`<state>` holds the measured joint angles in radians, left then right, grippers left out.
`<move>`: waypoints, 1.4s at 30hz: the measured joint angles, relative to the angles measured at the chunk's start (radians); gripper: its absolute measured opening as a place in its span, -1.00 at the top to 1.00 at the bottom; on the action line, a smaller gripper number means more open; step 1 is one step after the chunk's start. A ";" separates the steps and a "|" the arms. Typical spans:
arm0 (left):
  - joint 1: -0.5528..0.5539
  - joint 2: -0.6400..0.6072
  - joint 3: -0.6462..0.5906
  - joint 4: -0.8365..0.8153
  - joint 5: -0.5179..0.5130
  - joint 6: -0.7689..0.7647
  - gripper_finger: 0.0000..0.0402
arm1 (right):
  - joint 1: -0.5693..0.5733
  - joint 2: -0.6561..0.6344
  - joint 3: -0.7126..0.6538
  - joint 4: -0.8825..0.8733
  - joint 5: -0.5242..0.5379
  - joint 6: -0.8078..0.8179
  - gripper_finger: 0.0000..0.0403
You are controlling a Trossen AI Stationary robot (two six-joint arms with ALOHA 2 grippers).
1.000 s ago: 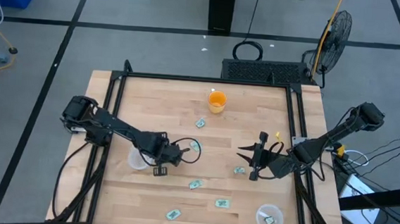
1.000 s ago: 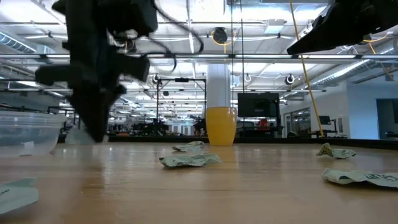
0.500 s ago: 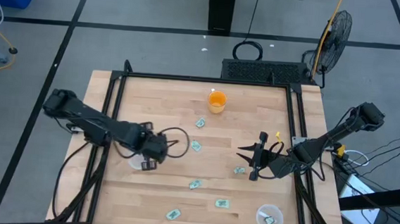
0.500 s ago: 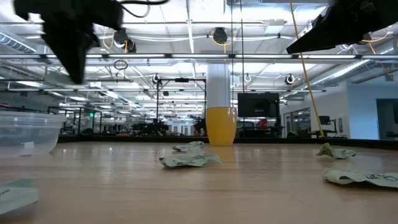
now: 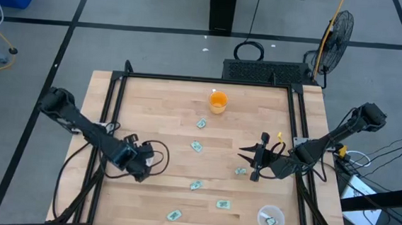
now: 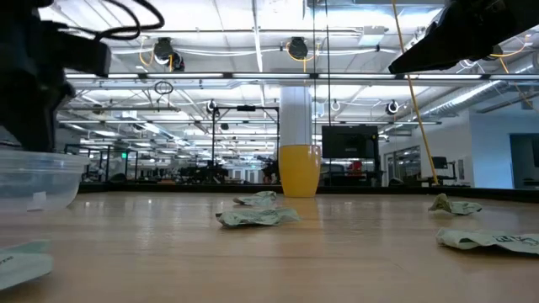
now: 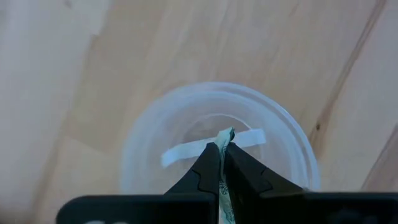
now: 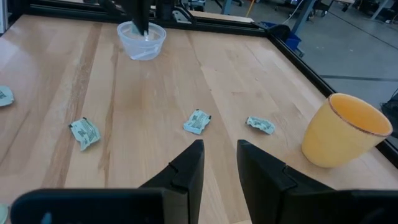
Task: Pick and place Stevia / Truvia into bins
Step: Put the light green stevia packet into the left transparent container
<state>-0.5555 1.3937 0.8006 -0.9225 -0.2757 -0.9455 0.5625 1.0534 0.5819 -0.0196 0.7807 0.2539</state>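
Observation:
My left gripper [image 5: 137,168] hangs over the left clear cup [image 7: 217,146], shut on a green and white Stevia packet [image 7: 224,135]. In the low view this cup [image 6: 38,178] stands at the far left, under the dark gripper [image 6: 34,93]. My right gripper [image 5: 252,158] waits open above the table's right half, beside a packet [image 5: 240,171]. The right clear cup [image 5: 271,218] near the near edge has one packet lying in it. Several more packets lie flat on the wood [image 5: 196,147] [image 5: 201,124] [image 5: 196,185] [image 5: 223,204] [image 5: 174,215]. My left gripper pinches the packet between its two shut fingers [image 7: 208,171], from above and pointing down. Only the packet's end [image 7: 224,133] sticks out past the fingertips. The packet is lifted clear, over the cup's opening.
An orange cup [image 5: 218,102] stands near the far edge, also in the right wrist view [image 8: 345,130]. A black frame rail [image 5: 203,80] runs around the table. Bare wood lies between the two arms. Loose cables trail behind the left gripper [image 5: 157,152].
My left gripper, still shut, has risen from just above the table and swung toward the table's left edge, ending over the left cup. The packets on the table and my right arm have kept still.

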 joint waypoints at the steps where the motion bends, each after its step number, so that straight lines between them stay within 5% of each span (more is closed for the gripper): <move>1: -0.001 0.000 -0.014 0.027 0.006 0.000 0.91 | 0.000 0.000 0.000 0.000 0.000 0.000 0.55; 14: 0.000 0.000 -0.136 0.157 0.021 -0.088 0.62 | 0.000 0.000 0.000 0.000 0.000 -0.004 0.55; 28: 0.023 0.000 -0.136 0.194 0.042 -0.065 0.45 | 0.000 0.000 0.000 0.000 -0.001 -0.004 0.55; 37: 0.025 -0.001 0.044 0.023 0.044 -0.009 0.39 | 0.000 0.000 0.000 0.000 -0.006 -0.004 0.55; 42: 0.054 -0.002 0.169 -0.047 -0.073 0.030 0.39 | 0.000 0.004 0.000 0.001 -0.113 -0.039 0.55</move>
<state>-0.5019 1.3922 0.9698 -0.9694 -0.3485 -0.9159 0.5628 1.0575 0.5819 -0.0185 0.6672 0.2153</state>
